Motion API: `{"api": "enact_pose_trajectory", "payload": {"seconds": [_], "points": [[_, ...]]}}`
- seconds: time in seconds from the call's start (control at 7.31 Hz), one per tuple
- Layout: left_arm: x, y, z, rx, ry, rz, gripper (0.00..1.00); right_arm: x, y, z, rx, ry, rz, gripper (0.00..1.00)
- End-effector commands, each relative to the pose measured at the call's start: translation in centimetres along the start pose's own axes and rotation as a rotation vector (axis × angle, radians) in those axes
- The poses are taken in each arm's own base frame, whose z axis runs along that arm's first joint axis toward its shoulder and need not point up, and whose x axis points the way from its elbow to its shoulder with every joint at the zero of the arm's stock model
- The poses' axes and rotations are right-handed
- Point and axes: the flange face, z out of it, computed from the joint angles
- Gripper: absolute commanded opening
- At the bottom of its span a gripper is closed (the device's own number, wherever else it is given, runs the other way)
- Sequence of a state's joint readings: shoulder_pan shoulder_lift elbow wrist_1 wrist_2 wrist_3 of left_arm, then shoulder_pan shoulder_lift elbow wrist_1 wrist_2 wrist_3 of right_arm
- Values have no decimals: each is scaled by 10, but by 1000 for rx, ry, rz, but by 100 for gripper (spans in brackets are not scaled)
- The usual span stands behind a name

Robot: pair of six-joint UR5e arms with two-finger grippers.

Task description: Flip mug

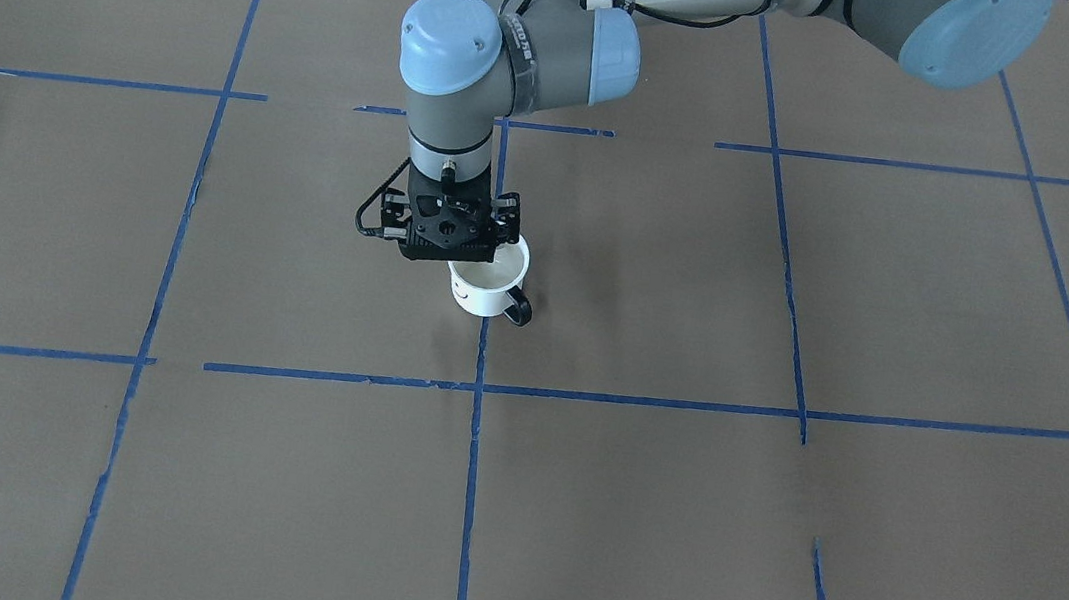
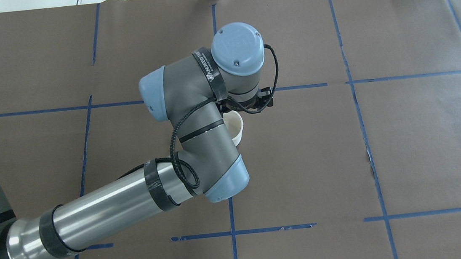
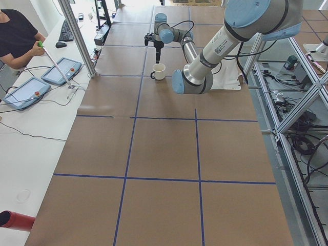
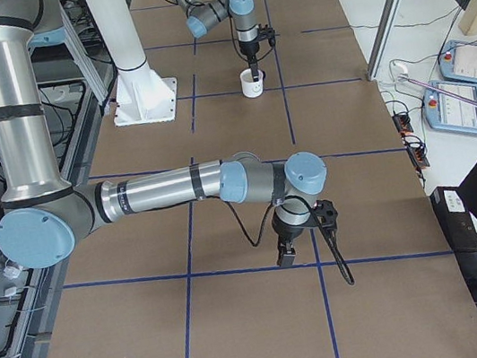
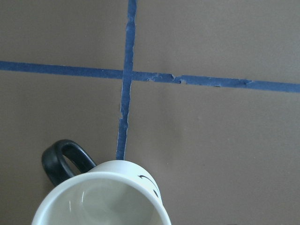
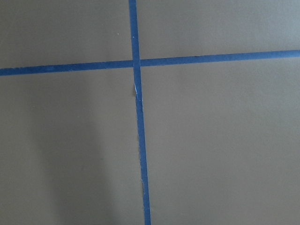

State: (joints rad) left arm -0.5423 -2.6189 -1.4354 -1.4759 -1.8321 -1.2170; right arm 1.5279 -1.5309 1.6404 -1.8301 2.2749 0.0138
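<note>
The white mug (image 1: 487, 293) stands upright on the brown table, mouth up, its black handle toward the front right. It also shows in the overhead view (image 2: 236, 126), partly under my left forearm. My left gripper (image 1: 454, 232) points straight down over the mug's back rim; it does not grip the rim, but I cannot tell whether it is open. The left wrist view shows the mug (image 5: 101, 199) from above, with the handle on the left and part of the smiley face. My right gripper (image 4: 287, 253) hangs over bare table far from the mug; I cannot tell its state.
Blue tape lines (image 1: 467, 494) divide the brown table into squares. A white pedestal (image 4: 133, 59) stands at the robot's side of the table. An operator (image 3: 15, 36) and control tablets (image 3: 61, 70) are beyond the far edge.
</note>
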Motion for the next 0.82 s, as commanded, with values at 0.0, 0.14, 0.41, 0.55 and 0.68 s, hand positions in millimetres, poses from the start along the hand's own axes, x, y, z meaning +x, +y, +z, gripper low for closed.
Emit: {"api": "enact_pose_trajectory", "payload": {"seconds": [0.0,0.14,0.41,0.55,0.68], "points": [[-60,-15,-97,102,76,41,100,0,0,0,0,0,0,100],[-111,5,-110,124,115,49,100,0,0,0,-1,0,0,100],[-184,-38,-122,142,75,91,100,0,0,0,0,0,0,100],[-238,-64,-118,104,107,57,100,0,0,0,1,0,-1,100],[-306,-72,-99,116,134,55,100,0,0,0,0,0,0,100]]}}
